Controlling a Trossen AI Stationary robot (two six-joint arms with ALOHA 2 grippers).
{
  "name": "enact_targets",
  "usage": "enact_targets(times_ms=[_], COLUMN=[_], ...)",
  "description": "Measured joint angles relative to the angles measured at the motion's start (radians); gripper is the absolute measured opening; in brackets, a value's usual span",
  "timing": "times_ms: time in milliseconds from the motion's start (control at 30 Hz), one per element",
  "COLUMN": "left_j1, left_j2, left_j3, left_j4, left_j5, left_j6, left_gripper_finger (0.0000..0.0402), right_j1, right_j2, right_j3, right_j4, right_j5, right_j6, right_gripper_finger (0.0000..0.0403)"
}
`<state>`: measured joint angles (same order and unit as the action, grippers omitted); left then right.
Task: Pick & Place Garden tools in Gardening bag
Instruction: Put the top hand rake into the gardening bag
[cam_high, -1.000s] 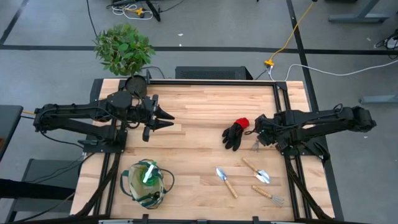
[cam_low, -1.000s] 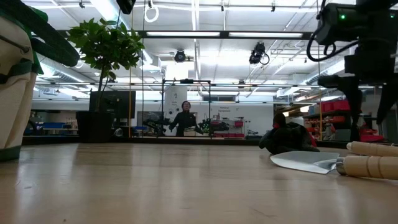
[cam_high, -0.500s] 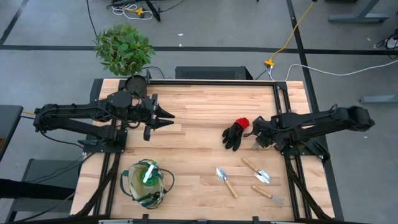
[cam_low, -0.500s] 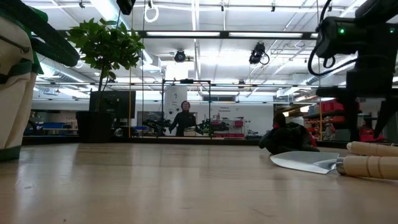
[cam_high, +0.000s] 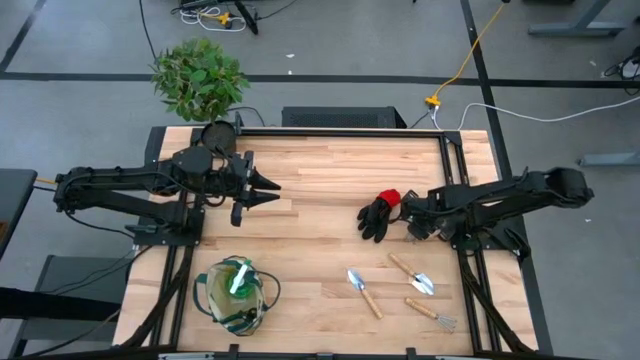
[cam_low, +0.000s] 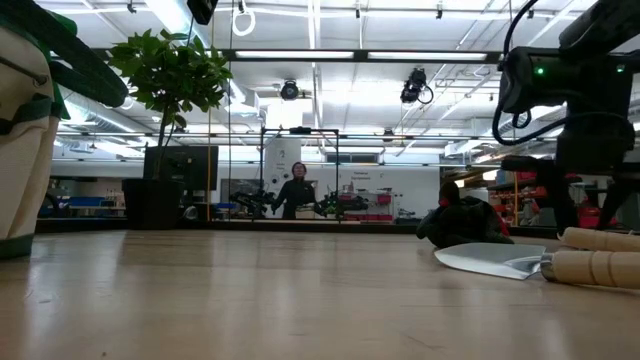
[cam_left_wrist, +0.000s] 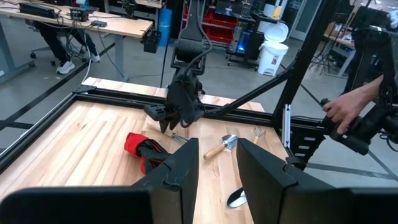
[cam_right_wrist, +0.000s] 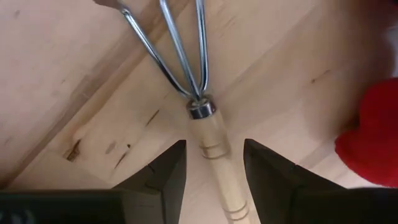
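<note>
Right gripper (cam_right_wrist: 213, 163), fingers apart, straddles the wooden handle of a hand fork (cam_right_wrist: 208, 134) lying on the worktop (cam_high: 330, 180) beside the black glove (cam_high: 378, 212): the grasp step. Next, closing on the handle and lifting toward the gardening bag (cam_high: 236, 295). Left gripper (cam_high: 262, 192) waits, fingers apart, above the worktop.

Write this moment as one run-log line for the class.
right hand: open astride hand fork handle | left hand: idle above table | bag: waiting
</note>
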<state>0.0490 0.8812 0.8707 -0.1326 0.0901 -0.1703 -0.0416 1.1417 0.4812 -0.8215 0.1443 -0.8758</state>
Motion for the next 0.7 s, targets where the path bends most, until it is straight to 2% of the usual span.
enact_targets(times_ms=[400,700], left_j1=[0.000,0.000], left_j2=[0.000,0.000], left_j3=[0.000,0.000], left_j4=[0.000,0.000], left_j5=[0.000,0.000], left_j6=[-0.001,-0.002], left_gripper_finger=[0.0115,0.0115], right_j1=[-0.027,-0.027], right_j2=[0.085,0.085], right_j3=[0.002,0.001], right_j4=[0.034,0.030], right_j5=[-0.003,-0.023], right_j6=[-0.004,-0.006], right_gripper_finger=[0.0158,0.0095])
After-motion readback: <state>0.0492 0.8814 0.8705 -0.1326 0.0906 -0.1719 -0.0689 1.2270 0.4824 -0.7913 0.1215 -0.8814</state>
